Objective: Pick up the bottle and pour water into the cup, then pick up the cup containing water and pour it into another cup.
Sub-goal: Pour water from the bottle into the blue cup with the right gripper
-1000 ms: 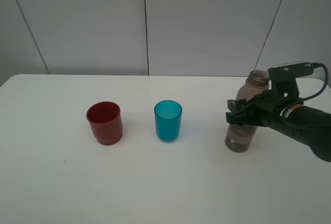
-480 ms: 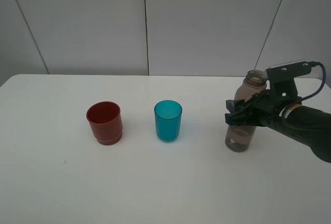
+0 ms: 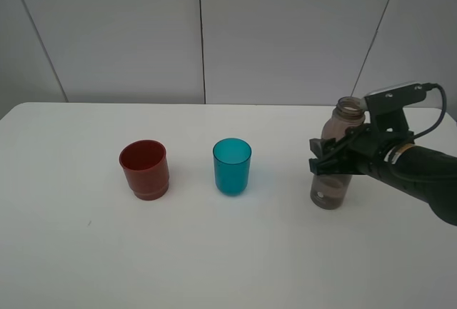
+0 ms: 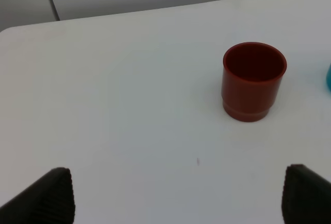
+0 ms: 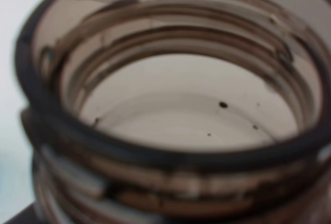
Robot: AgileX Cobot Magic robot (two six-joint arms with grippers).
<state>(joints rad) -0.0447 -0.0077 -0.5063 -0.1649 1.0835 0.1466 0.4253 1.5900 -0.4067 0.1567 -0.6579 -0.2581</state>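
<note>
Gripping bottle (image 3: pixel 330 189) mid-body with right claw (image 3: pixel 325 163), clamped; upright, long axis vertical, right side of table (image 3: pixel 228 259). Leftward, well apart: teal cup (image 3: pixel 232 166); beyond, red cup (image 3: pixel 144 170). Left claw (image 4: pixel 178 175) spread, empty.

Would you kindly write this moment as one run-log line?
right gripper shut on bottle | left gripper open | teal cup, red cup upright, untouched
</note>
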